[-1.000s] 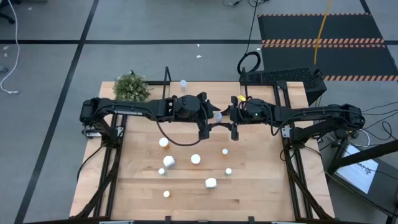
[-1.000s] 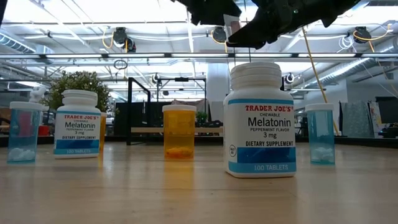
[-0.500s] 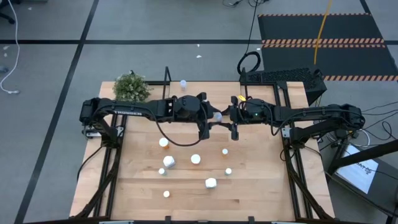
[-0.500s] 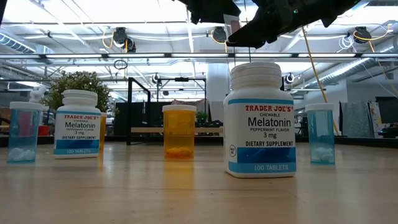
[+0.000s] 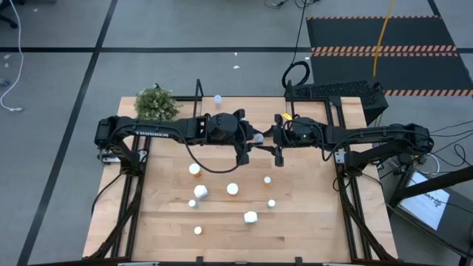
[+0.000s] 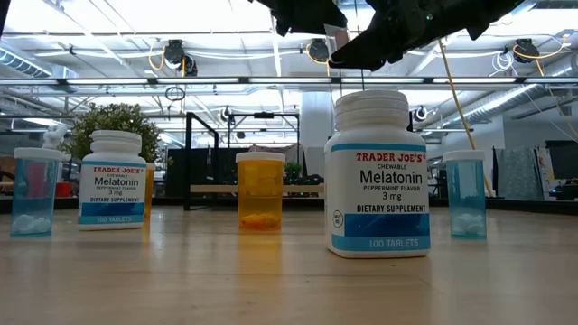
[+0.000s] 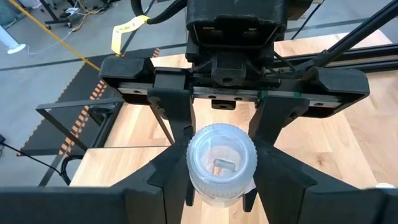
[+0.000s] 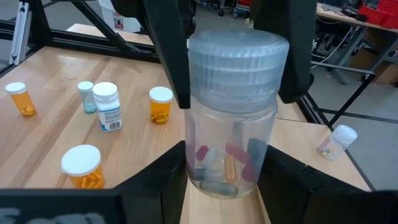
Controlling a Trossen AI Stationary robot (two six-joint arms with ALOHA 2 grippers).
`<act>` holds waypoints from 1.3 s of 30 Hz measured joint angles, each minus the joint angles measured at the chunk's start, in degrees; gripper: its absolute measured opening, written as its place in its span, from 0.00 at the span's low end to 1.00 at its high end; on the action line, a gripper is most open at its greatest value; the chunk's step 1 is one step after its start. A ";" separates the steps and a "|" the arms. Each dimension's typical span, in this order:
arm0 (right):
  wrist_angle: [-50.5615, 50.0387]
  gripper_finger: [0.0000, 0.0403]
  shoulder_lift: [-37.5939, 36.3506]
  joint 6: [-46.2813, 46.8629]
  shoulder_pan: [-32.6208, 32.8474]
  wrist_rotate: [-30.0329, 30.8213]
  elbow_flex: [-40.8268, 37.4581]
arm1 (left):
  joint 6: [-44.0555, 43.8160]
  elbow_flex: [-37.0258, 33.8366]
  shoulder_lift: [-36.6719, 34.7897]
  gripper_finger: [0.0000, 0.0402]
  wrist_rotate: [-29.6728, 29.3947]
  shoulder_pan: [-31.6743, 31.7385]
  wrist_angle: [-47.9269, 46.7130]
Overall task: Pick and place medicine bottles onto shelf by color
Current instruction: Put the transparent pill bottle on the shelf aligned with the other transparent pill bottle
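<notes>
Left tool has closed since before; it and right tool (image 5: 267, 138) both clasp the clear bottle (image 5: 259, 137) above scattered bottles (image 5: 233, 189).

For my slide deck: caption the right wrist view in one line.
Handover in mid-air: right gripper and left gripper both clasp a clear medicine bottle above the table.

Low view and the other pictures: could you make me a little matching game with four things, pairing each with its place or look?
Things:
1. clear bottle
2. front Melatonin bottle
3. plant
4. middle orange bottle

Place or look:
A. at a corner of the table
B. white, with a blue band on its label
C. see-through amber body, white cap
D. held in the air, mixed pills inside

Pairs: 1-D, 2-B, 3-A, 4-C
</notes>
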 joint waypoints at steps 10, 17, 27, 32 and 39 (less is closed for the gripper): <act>-0.97 0.54 0.00 0.16 0.00 0.00 0.00 | 2.09 0.00 0.00 0.38 0.00 0.11 -4.32; -6.44 0.59 -2.38 -0.98 0.00 0.00 0.02 | 5.11 0.00 0.00 0.40 0.13 1.98 -10.46; -13.36 0.60 -8.84 -1.68 0.00 0.00 0.07 | 6.39 0.00 -0.07 0.41 4.89 9.45 -19.10; -14.83 0.60 -9.31 -1.68 0.00 0.00 0.07 | 7.85 -1.46 -0.11 0.41 9.47 13.35 -20.32; -17.37 0.60 -9.27 -1.64 0.00 -0.01 0.07 | 10.93 -8.12 -0.11 0.41 11.79 18.39 -16.15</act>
